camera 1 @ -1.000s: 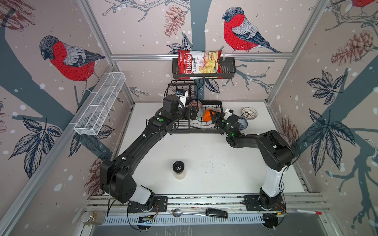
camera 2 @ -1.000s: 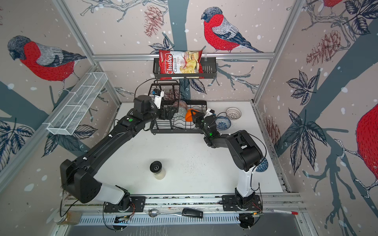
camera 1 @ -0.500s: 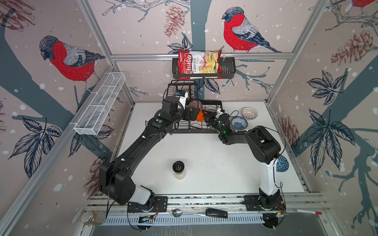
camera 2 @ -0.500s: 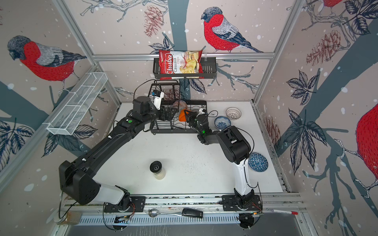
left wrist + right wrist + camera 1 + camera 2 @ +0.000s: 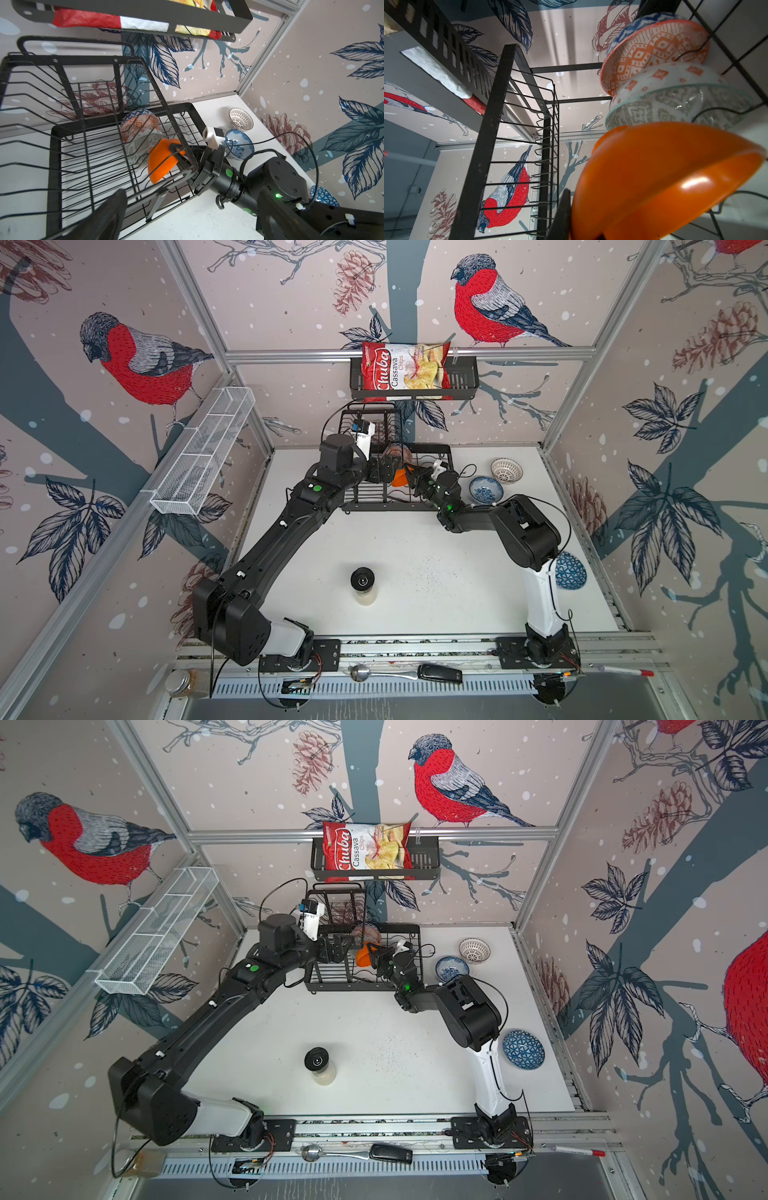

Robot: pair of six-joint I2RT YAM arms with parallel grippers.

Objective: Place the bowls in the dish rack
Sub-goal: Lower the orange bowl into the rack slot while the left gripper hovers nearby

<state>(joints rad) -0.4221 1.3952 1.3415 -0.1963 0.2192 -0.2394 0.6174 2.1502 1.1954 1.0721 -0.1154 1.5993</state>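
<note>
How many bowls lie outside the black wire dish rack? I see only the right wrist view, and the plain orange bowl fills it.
Observer: Three, all on the white table: a white bowl with brown lattice, a blue-white patterned bowl beside it, and a second blue-white bowl near the table's right edge.
Operator: What does the other arm do?
Observer: The left gripper stands open, gripping nothing, over the lower tray of the black wire dish rack, pointed at the plain glossy orange bowl.

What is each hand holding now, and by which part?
The right hand grips the plain orange bowl by its rim, at the dish rack. The left hand is open and holds nothing.
</note>
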